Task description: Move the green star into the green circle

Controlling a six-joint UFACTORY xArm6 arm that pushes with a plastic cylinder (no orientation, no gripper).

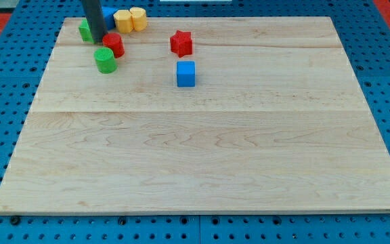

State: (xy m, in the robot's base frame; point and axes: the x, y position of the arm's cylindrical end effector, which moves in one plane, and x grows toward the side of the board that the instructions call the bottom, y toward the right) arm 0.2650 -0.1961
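Note:
The green star (84, 30) lies near the board's top left corner, partly hidden behind my rod, so its shape is hard to make out. The green circle (105, 60) is a round green block just below and to the right of it. My tip (98, 41) rests between them, touching or nearly touching the green star's right side and right beside a red block (115, 45). That red block sits just above the green circle.
A blue block (108, 15) peeks out from behind the rod. Two yellow blocks (122, 21) (138, 17) sit at the view's top. A red star (181, 43) and a blue cube (185, 73) lie further right. The wooden board (202, 156) sits on a blue pegboard.

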